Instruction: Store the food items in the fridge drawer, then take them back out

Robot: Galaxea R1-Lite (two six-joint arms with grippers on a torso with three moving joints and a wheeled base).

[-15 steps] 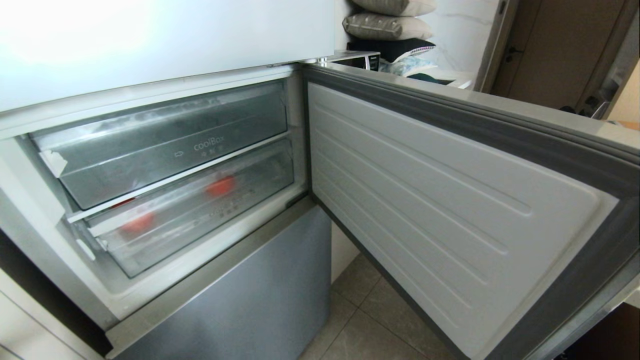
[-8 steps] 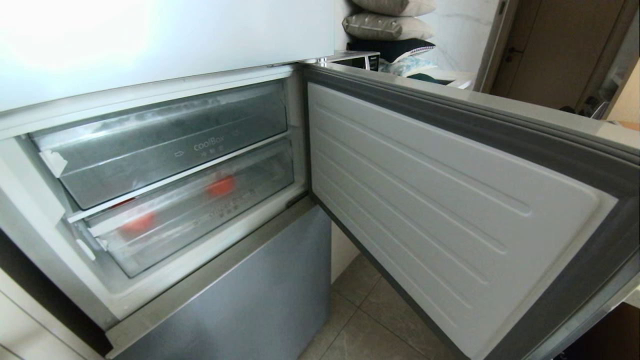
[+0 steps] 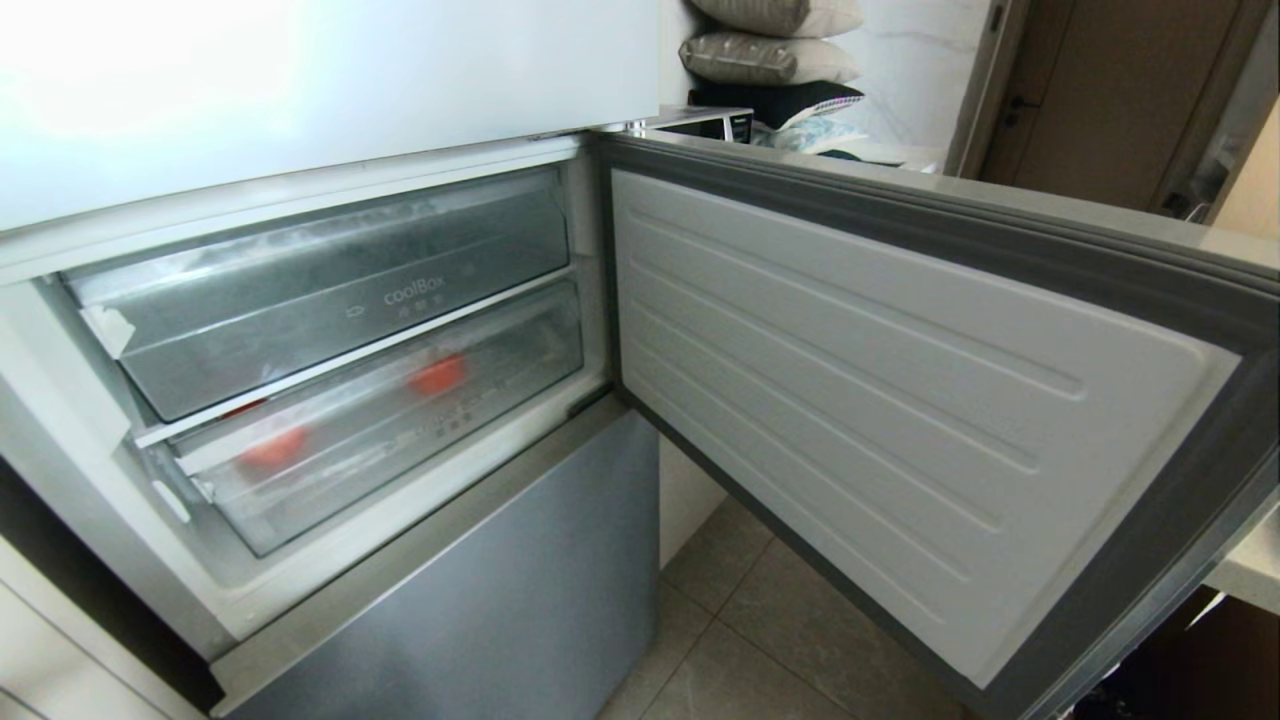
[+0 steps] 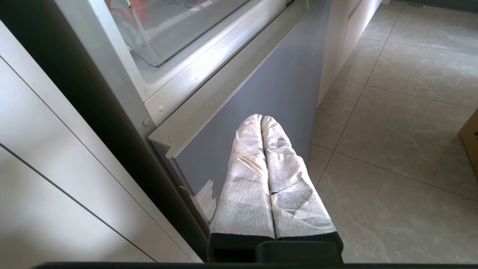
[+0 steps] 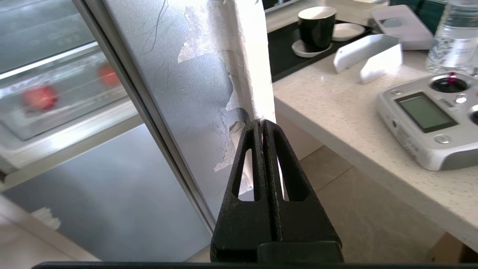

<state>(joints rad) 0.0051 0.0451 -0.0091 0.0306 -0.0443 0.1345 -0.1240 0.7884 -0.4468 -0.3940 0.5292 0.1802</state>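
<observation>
The fridge drawer (image 3: 400,440), the lower clear bin, sits pushed in below the bin printed coolBox. Two reddish food items (image 3: 272,447) (image 3: 437,374) show as blurs behind its frosted front; I cannot tell which is which. The right wrist view shows them too (image 5: 39,98) (image 5: 108,74). My right gripper (image 5: 262,122) is shut, its black tips against the outer edge of the open fridge door (image 5: 209,74), where white film is peeling. My left gripper (image 4: 261,117), its fingers wrapped in white paper, hangs shut low before the grey-blue lower panel (image 4: 269,82). Neither gripper shows in the head view.
The open door (image 3: 850,400) stretches across the right side, ribbed liner facing me. Beyond it a stone counter (image 5: 354,112) carries a black mug (image 5: 316,28), a grey remote controller (image 5: 429,119) and a water bottle (image 5: 453,33). Tiled floor (image 3: 740,640) lies below.
The open door has swung slightly, and a counter corner now shows under its free edge. The whole head view has shifted a little. The drawer and the food items have not moved.
</observation>
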